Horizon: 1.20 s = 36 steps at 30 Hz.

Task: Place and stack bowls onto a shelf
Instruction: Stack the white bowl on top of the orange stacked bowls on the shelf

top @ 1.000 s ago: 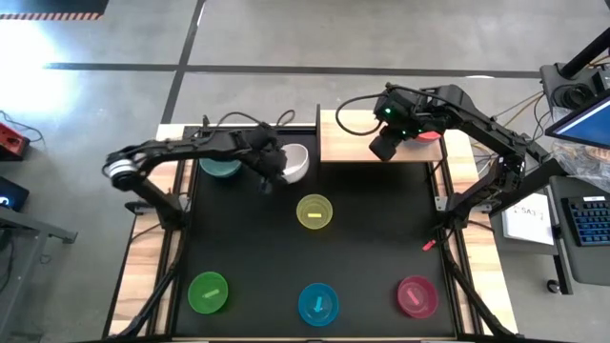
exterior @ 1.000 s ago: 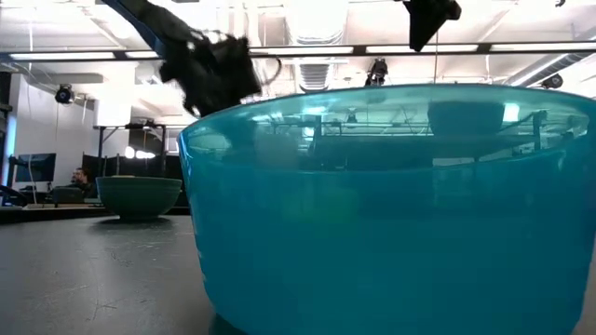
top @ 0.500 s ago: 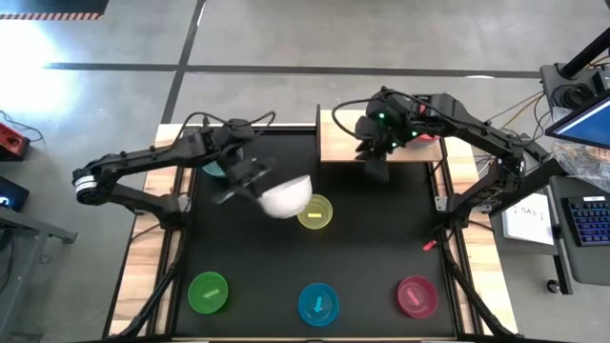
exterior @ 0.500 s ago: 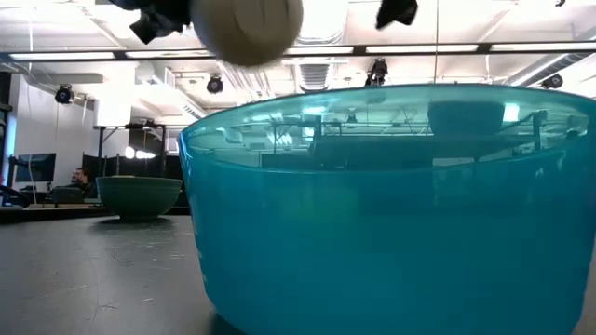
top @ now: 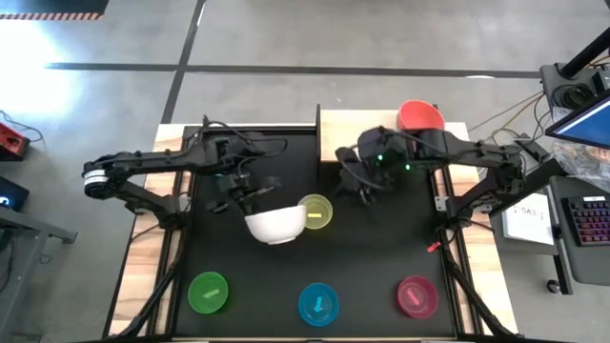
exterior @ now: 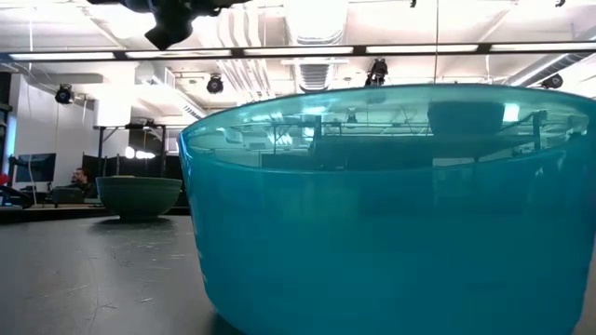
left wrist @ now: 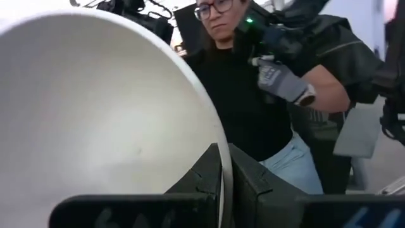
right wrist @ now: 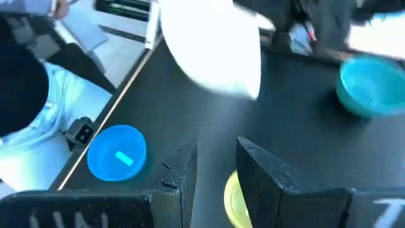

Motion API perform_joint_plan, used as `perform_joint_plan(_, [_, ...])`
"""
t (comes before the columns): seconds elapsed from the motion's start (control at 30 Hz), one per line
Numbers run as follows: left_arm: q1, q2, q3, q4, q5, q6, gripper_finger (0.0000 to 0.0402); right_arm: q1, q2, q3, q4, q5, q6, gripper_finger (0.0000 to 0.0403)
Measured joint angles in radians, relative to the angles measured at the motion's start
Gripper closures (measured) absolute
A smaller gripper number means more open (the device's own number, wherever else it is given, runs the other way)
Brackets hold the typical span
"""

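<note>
Across the black tabletop point(top: 381, 257), the pale wooden shelf point(top: 343, 133) sits at the far edge with one red bowl point(top: 420, 116) already resting at its right end, so most of the job is left. The left gripper point(top: 250, 191) hangs over the middle of the table, clamped tight on the rim of the white bowl point(top: 276, 225); its wrist view shows one finger inside the wall and one outside, with the bowl tipped on its side, just beside the yellow bowl point(top: 315, 211). The right gripper point(top: 359, 181) hovers near the shelf's front edge with its fingers parted and nothing between them. To do this step well, I judge the left arm should level the white bowl before it reaches the plank, carry it high enough to clear the shelf edge and the other arm, and let go only once the base sits flat. The green bowl point(top: 209, 292), cyan bowl point(top: 318, 303) and magenta bowl point(top: 416, 295) wait along the near edge.
</note>
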<state>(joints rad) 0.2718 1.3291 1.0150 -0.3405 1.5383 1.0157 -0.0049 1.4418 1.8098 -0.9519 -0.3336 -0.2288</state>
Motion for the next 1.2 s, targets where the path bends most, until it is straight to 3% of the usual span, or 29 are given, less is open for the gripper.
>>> perform_joint_plan(0.2, [-0.046,0.043,0.004,0.167,0.02,0.002,0.0402,0.027,0.0,-0.038,0.112,-0.006,-0.066,0.0305])
perform_joint_plan(0.5, [-0.067,0.127,0.004,0.378,0.034,-0.011,0.0402,0.027,0.0,-0.083,0.252,-0.1,-0.139,0.0305])
perform_joint_plan(0.77, [-0.088,0.159,0.005,0.594,0.035,-0.143,0.0401,0.027,0.0,-0.091,0.284,-0.146,-0.151,0.0305])
perform_joint_plan(0.9, [-0.088,0.159,0.007,0.653,0.035,-0.165,0.0401,0.027,0.0,-0.102,0.32,-0.256,-0.15,0.0305])
perform_joint_plan(1.2, [-0.093,0.181,0.066,0.656,0.046,-0.191,0.0402,0.038,-0.002,-0.127,0.354,-0.277,-0.148,0.0305])
